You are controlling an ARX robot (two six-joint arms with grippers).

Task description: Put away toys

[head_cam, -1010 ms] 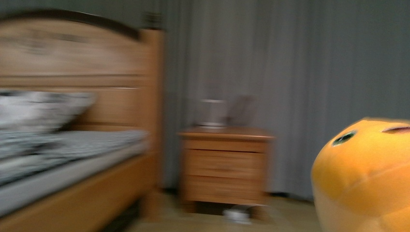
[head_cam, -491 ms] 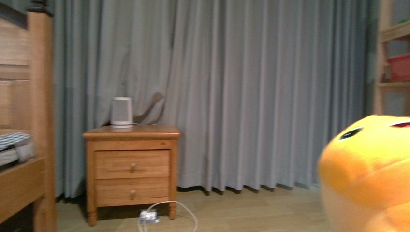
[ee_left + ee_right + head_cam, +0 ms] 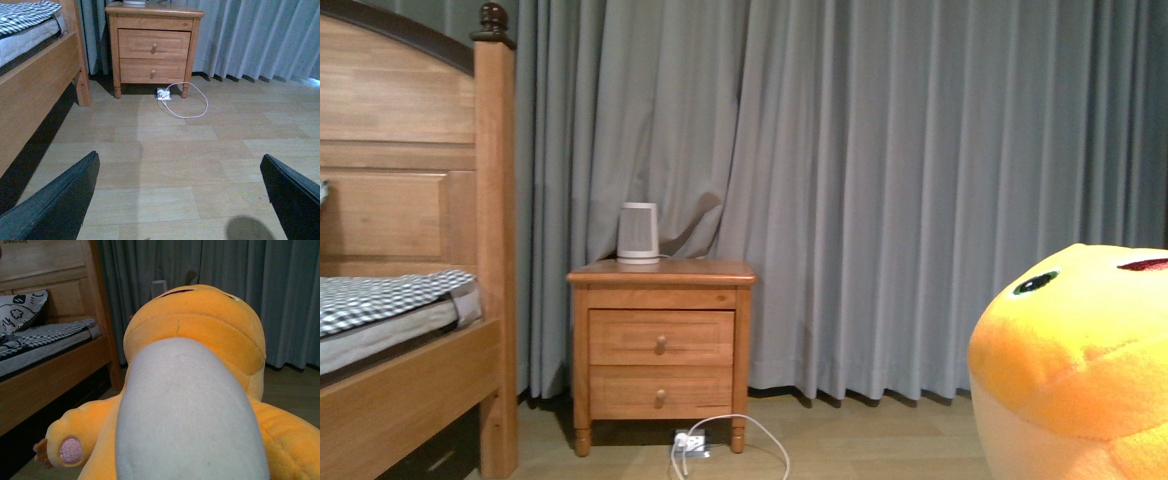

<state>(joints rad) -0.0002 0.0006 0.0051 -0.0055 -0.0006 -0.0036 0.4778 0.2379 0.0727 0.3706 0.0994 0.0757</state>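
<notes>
The left end effector (image 3: 180,200) is empty, its two dark fingers (image 3: 57,202) spread wide apart. It hangs low over the wooden floor (image 3: 175,150) and looks toward the nightstand (image 3: 152,45), so this arm seems stretched forward and a little downward, free and out of the way.

The right end effector shows in no view. The plush toy (image 3: 195,365) fills the right wrist view, its pale belly (image 3: 185,415) nearest the camera and one paw with a pink pad (image 3: 70,450) hanging aside. Whether the fingers are clamped on it I cannot tell. However, in the front view the toy (image 3: 1080,370) is at the lower right, above the floor and touching no furniture. So I judge that the right arm carries it, raised before the body for transport.

Farther out, the bed (image 3: 410,390) stands on the left and the nightstand beside its headboard post, before the grey curtain (image 3: 920,200). A white cable (image 3: 182,100) lies on the floor at the nightstand's front feet. I see no box or shelf for toys, so the carrying is probably not finished.
</notes>
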